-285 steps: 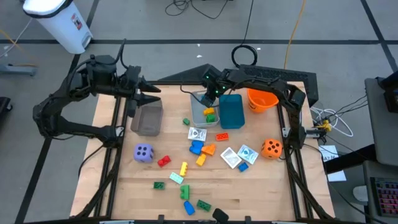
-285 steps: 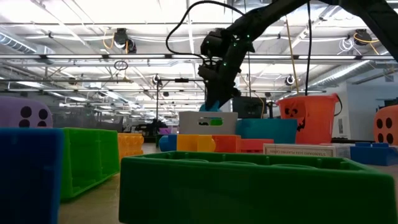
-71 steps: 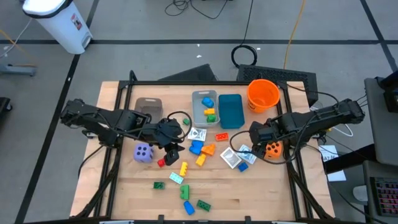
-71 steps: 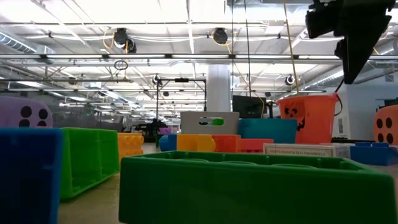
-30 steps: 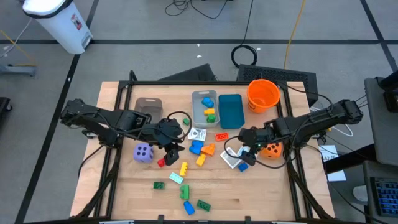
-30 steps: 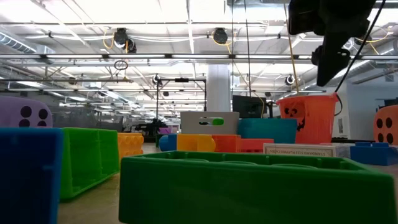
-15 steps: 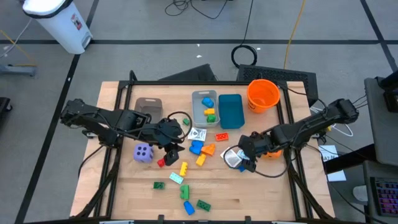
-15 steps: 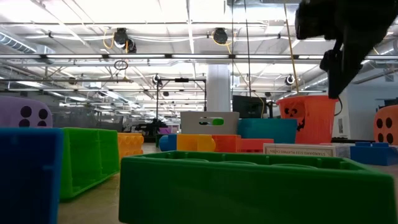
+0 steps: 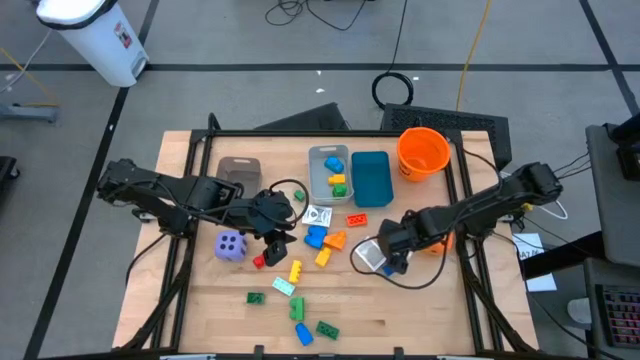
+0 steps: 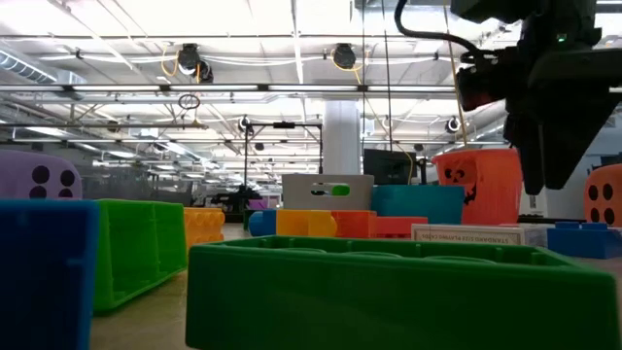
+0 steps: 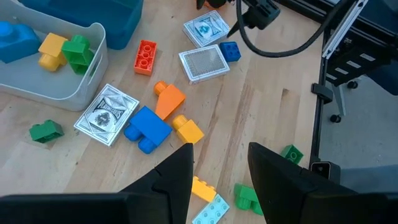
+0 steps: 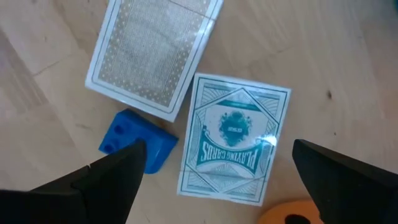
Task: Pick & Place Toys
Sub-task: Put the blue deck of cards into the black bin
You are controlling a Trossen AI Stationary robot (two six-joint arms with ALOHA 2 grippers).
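My right gripper [image 12: 217, 149] is open and points down over a teal-printed white packet [image 12: 233, 146], one finger on either side, touching nothing. A small blue brick [image 12: 137, 149] and a patterned packet [image 12: 152, 53] lie flat beside it. The orange die [image 12: 292, 214] shows at the picture's edge. My left gripper [image 11: 221, 165] hangs open and bare above loose bricks, among them a blue brick [image 9: 316, 237], an orange brick [image 9: 335, 240] and a yellow brick [image 9: 295, 270]. The purple die [image 9: 230, 245] sits to its left.
At the far side stand a grey bin [image 9: 330, 172] holding a few bricks, a teal bin [image 9: 371, 178], an orange bucket [image 9: 422, 152] and a second grey bin [image 9: 238, 172]. Green and blue bricks [image 9: 300, 312] lie near the front edge, with bare wood right of them.
My right gripper has come down and toward the table's near-right, tipping to point more steeply down, and now stands over the packets. A blue brick has gone from my right gripper into the grey bin; the other toys have stayed where they were.
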